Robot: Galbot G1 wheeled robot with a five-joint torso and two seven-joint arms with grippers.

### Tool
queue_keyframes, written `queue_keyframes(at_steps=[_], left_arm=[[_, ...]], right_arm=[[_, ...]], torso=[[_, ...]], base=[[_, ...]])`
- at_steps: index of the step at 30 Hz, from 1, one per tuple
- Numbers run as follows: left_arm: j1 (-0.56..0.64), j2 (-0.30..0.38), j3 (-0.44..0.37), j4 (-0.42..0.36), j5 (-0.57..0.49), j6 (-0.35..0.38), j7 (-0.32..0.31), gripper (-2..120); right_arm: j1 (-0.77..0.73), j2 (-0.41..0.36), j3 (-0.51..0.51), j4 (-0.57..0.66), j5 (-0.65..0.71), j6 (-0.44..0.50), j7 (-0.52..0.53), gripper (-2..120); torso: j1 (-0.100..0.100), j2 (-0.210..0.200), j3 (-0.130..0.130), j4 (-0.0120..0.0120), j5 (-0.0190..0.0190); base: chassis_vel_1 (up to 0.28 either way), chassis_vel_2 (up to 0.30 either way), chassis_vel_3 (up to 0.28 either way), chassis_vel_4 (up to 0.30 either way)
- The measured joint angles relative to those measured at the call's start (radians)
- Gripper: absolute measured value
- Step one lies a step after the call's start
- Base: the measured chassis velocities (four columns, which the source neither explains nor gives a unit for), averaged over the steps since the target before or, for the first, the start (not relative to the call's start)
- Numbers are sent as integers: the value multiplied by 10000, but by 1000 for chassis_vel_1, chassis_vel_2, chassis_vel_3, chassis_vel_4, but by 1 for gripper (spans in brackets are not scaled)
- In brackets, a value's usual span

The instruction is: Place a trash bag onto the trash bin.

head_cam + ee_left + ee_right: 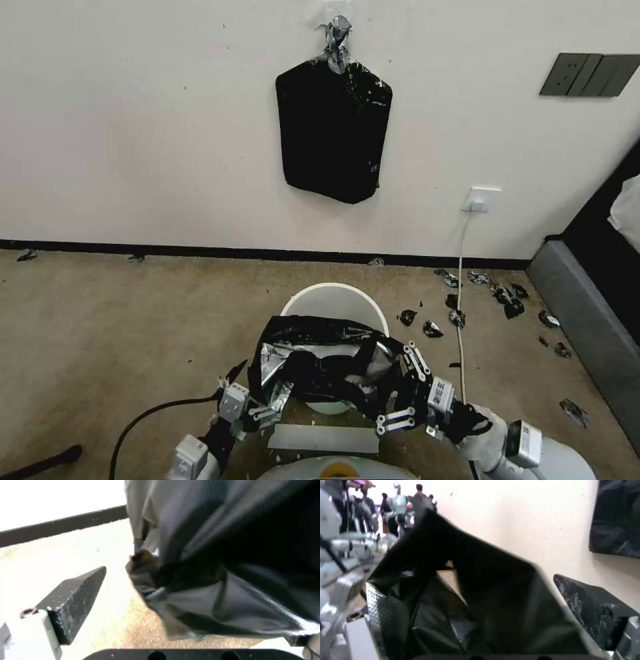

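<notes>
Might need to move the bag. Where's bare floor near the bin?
Bare carpet lies left of the trash bin, out to the baseboard. Right is crowded: white cable and black scraps. Both grippers are open at the trash bag in front.

Glossy black trash bag (320, 363) with silvery creases, white trash bin (333, 301), beige carpet (120, 327).

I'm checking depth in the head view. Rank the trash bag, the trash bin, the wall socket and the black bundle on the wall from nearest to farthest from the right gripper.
1. trash bag, against the right gripper.
2. trash bin, just beyond, under the bag.
3. wall socket, low on the wall, right.
4. black bundle, high on the wall.
</notes>
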Motion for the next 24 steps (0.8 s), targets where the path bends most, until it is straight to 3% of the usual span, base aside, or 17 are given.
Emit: queue_keyframes(at_steps=[14,18,24], left_arm=[[0,43,-68,156,79,-3,-113,100],[14,59,-93,133,81,-48,-130,100],[7,69,-103,17,53,-65,-182,100]], right_arm=[[-204,37,183,252,1928,-304,677,100],[-96,148,-153,634,3097,-650,1894,100],[132,191,-131,886,3560,-852,2439,100]], torso=[[0,0,0,-1,-1],[0,0,0,0,0],[-1,0,0,0,0]], base=[[0,0,0,0],[0,0,0,0],[0,0,0,0]])
